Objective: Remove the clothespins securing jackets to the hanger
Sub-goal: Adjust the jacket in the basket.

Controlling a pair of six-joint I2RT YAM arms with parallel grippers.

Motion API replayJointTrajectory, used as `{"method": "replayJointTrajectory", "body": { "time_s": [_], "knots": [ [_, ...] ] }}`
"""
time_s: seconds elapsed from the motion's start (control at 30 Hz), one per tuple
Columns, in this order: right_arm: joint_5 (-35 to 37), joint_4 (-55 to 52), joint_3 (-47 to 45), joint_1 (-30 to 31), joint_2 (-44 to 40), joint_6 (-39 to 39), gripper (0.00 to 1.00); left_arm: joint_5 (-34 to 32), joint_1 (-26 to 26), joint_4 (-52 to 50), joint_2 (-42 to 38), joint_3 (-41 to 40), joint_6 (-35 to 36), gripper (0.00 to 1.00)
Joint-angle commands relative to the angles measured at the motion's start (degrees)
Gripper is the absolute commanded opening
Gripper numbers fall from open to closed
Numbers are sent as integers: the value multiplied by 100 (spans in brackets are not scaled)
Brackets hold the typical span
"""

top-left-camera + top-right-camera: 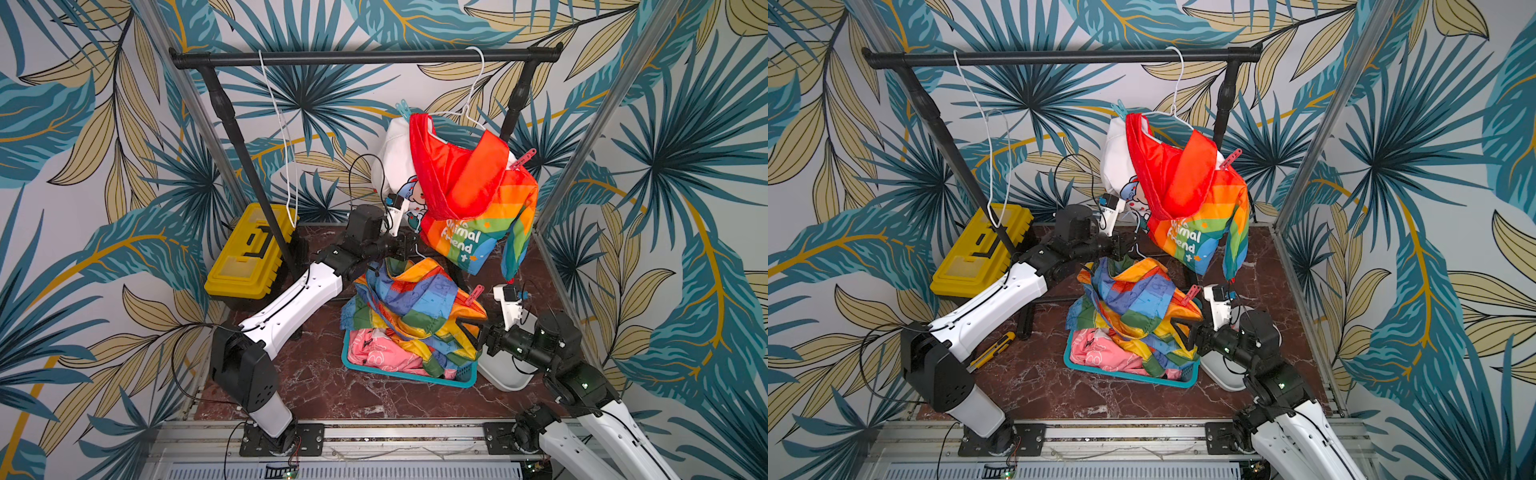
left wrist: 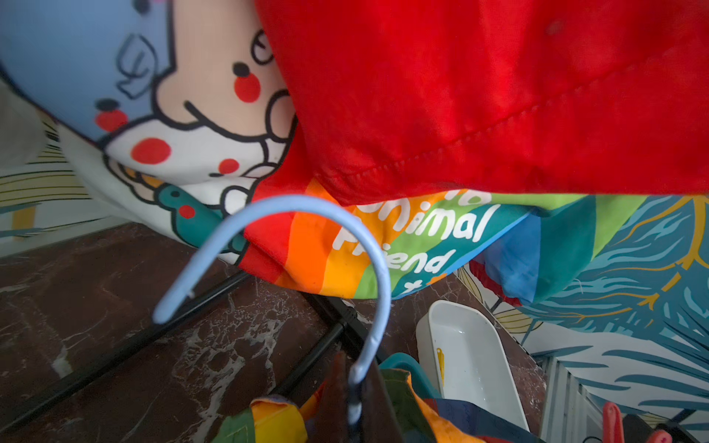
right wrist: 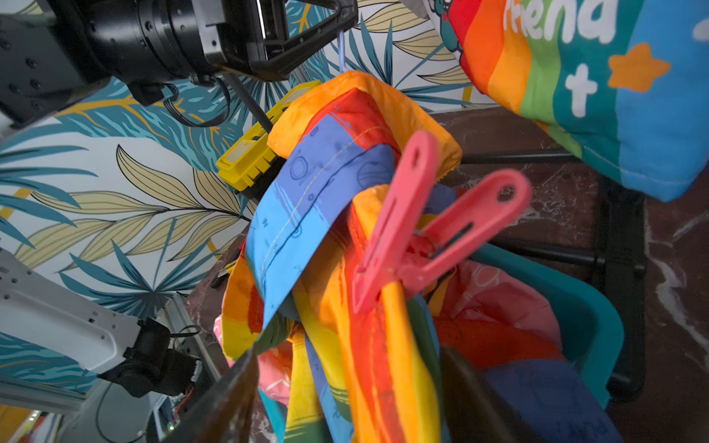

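My left gripper [image 2: 355, 395] pinches the blue hanger [image 2: 307, 202] by its hook, holding the rainbow-striped jacket [image 3: 307, 199] up over the basket [image 3: 591, 307]. My right gripper [image 3: 347, 399], jaws spread, faces the pink clothespin [image 3: 414, 230] that apparently pins fabric to hanger. 2 more clothespins [image 1: 523, 158] grip the hung red-hooded jacket [image 1: 457, 178].

Our left arm [image 1: 293, 305] stretches forward, left gripper [image 1: 406, 246] pinched on a hanger [image 2: 307, 203] hook. Our right arm [image 1: 619, 432] bends inward, right gripper [image 1: 468, 332] spread wide.

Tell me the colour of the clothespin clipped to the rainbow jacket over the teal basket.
The clothespin is pink; the right wrist view shows it best.
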Motion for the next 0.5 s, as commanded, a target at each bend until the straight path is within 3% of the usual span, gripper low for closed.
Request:
{"method": "replayJointTrajectory", "body": {
  "time_s": [0.0, 0.13, 0.3, 0.47],
  "knots": [
    [111, -205, 143, 20, -98, 227, 84, -748, -117, 75, -381, -135, 237, 0],
    [465, -263, 91, 17, -281, 735, 86, -1355, -377, 272, -583, -349, 417, 0],
    [674, -1145, 540, 20, -32, 754, 75, -2183, -698, 575, -786, -682, 550, 0],
    [980, -1673, 1112, 8, -68, 865, 81, -2945, -966, 1153, -1130, -1370, 646, 0]
  ]
}}
